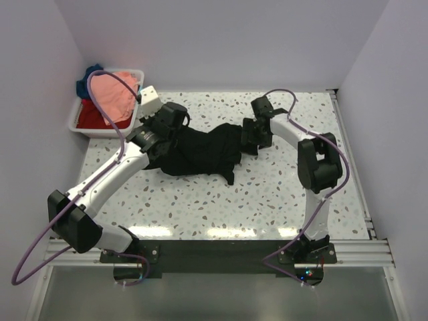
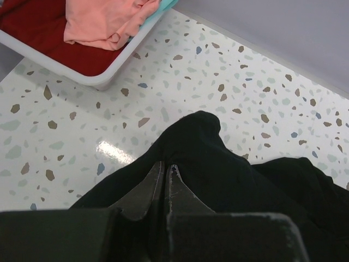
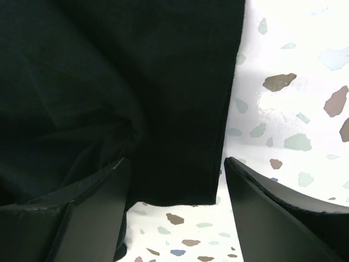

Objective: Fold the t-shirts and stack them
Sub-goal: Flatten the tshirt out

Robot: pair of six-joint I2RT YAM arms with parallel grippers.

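Left gripper (image 2: 166, 170) has its two fingers pinched together on a raised fold of the soft black cloth t-shirt (image 1: 200, 150). This shirt lies crumpled on the speckled terrazzo tabletop (image 1: 267, 194), to the right of the white plastic bin (image 1: 93, 132). Right gripper (image 3: 175, 161) is spread wide over the shirt's edge farthest from the bin, gripping nothing. Four more shirts are piled inside the bin: one salmon-pink t-shirt (image 1: 115, 93), one red t-shirt (image 1: 90, 118), one dark blue t-shirt (image 1: 85, 72) and one turquoise t-shirt. That makes five shirts and one bin.
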